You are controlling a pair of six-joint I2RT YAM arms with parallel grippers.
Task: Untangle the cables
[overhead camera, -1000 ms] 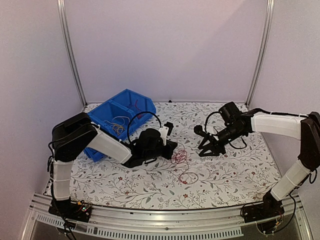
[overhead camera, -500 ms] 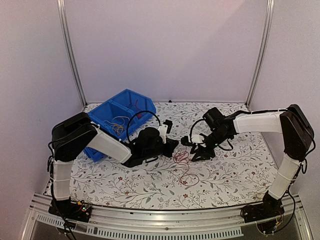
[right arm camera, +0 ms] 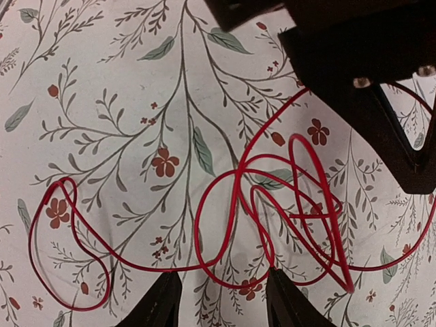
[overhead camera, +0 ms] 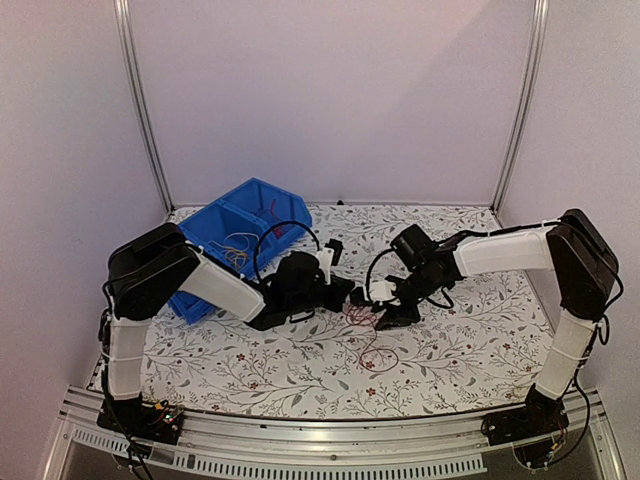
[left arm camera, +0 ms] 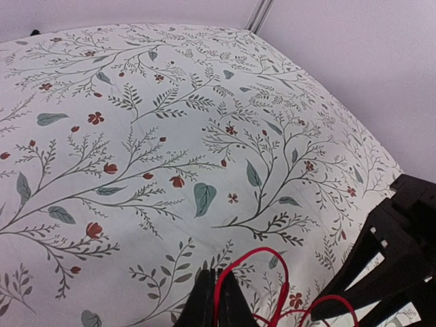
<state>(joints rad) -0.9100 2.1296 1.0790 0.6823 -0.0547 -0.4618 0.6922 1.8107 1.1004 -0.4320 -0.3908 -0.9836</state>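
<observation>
The red cable [left arm camera: 259, 255] runs off the left wrist view's bottom edge. From above, wires [overhead camera: 238, 252] inside the blue bin [overhead camera: 215, 222] are too small to separate.

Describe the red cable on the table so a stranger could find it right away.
On the floral table, look right of the blue bin, where the left gripper and right gripper nearly meet. The red cable lies in loose loops, pinched by the left gripper; the other thin cables sit inside the bin.
</observation>
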